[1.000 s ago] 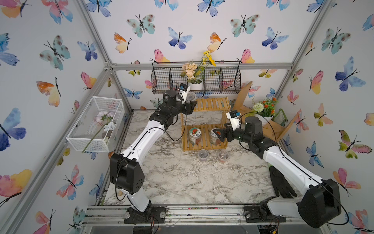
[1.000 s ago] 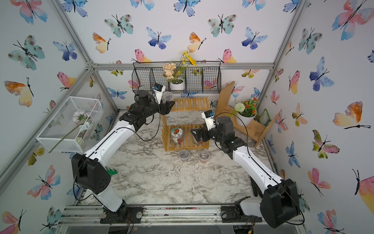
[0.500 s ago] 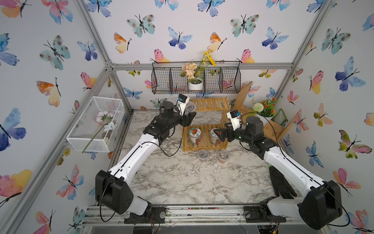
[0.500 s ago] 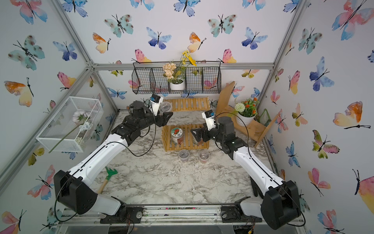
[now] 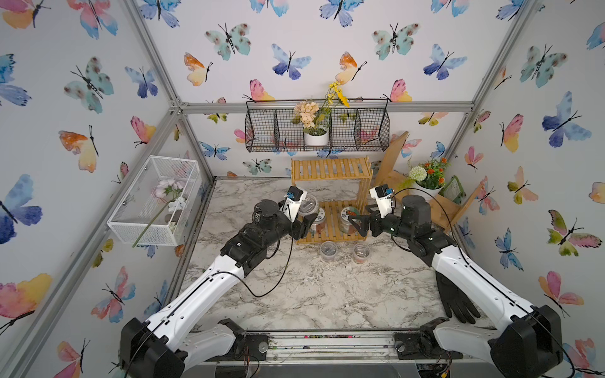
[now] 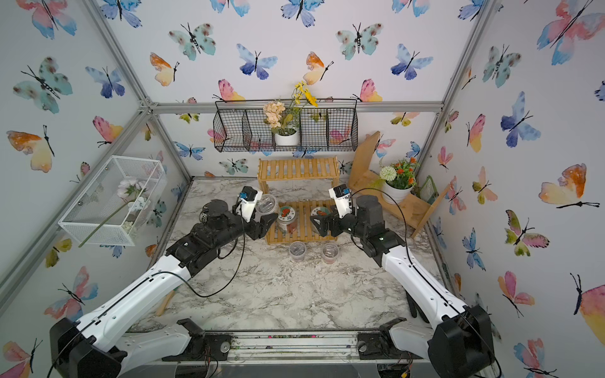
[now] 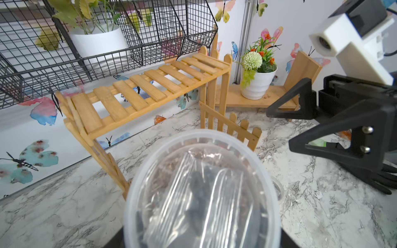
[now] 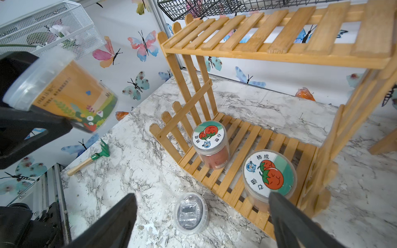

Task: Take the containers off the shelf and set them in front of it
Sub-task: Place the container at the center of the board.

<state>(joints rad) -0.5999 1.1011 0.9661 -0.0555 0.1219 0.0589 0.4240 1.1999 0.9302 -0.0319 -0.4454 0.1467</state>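
black wire basket [image 5: 262,134], hung high: white pot [image 5: 316,139] of flowers inside | white mesh box [image 5: 131,203]: flower stem [image 5: 154,218] inside | plain-board shelf [image 5: 391,157]: second flower pot [image 6: 394,193] on it | marble tabletop [image 5: 311,294]: black glove [image 5: 455,301], green rake [image 8: 89,161]

The shelf [image 5: 330,168] is honey-yellow bamboo. A jar [image 8: 210,134] and a second jar [image 8: 269,172] wear teal-and-white lids printed with red tomatoes. The cup [image 8: 71,96] has an orange label with green foliage. The tabletop [image 5: 311,294] is white, grey-veined marble; the rake [image 8: 103,150] has a green head, and the walls [image 5: 294,49] are butterfly-printed.
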